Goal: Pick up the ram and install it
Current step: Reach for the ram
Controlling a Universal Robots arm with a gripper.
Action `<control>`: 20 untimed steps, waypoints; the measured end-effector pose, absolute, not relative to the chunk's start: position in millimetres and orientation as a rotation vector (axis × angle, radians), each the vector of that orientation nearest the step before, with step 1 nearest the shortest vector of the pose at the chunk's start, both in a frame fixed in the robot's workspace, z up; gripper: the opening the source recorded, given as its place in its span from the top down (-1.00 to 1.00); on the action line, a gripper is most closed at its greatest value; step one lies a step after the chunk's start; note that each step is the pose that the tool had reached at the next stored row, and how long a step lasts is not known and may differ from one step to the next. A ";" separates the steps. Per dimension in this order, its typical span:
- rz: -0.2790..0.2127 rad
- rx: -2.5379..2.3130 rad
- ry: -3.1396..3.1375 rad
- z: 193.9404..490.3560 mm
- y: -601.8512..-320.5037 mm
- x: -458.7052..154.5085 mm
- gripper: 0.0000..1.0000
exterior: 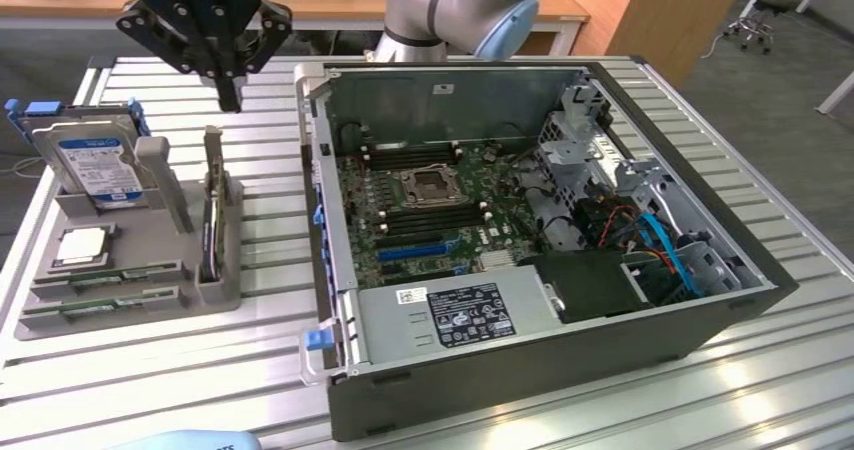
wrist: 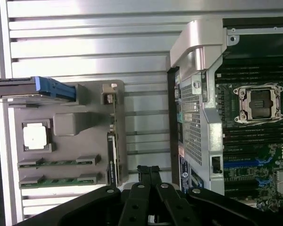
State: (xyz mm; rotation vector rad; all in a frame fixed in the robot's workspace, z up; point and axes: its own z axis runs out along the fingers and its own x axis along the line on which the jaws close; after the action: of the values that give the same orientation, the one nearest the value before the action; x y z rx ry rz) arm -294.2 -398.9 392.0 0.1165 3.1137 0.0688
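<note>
**Asker:** Gripper (exterior: 230, 95) first. How does yours stand?

**Me:** Pressed together on nothing, hanging in the upper left of the exterior view, above the bench (exterior: 160, 370).

**Asker:** And the ram (exterior: 120, 276)?

**Me:** Down-frame from me, lower left, standing on its long edge in the grey holder (exterior: 220, 285) just beside its twin (exterior: 100, 310). Its long axis runs nearly left to right across the frame.
</note>
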 end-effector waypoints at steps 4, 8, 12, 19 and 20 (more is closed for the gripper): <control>0.069 0.117 3.114 391.8 -398.8 -305.3 0.80; 0.069 0.116 3.114 391.5 -398.9 -321.5 0.80; 0.069 0.117 3.114 391.2 -398.9 -337.1 0.80; 0.069 0.117 3.114 390.8 -398.8 -355.5 0.80; 0.069 0.117 3.114 390.7 -398.8 -358.0 0.80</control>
State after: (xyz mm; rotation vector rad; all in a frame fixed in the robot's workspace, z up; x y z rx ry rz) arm -358.0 -398.8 390.7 0.1167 3.1137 0.0689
